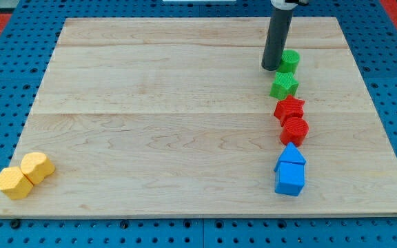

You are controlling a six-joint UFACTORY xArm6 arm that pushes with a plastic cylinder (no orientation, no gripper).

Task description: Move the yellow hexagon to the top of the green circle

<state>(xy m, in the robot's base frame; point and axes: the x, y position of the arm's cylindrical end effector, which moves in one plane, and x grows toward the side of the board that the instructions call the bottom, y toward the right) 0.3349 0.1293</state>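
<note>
Two yellow blocks sit at the view's bottom left. The yellow hexagon (38, 167) touches a second yellow block (14, 182) above and right of it. The green circle (289, 60) is at the view's upper right. My tip (270, 67) rests on the board just left of the green circle, very close to or touching it. The yellow hexagon lies far from the tip, across the board.
Below the green circle runs a column of blocks: a green star (284, 85), a red star (289, 108), a red round block (295, 129), then two blue blocks (291, 154) (289, 179). The wooden board (164, 103) lies on a blue pegboard.
</note>
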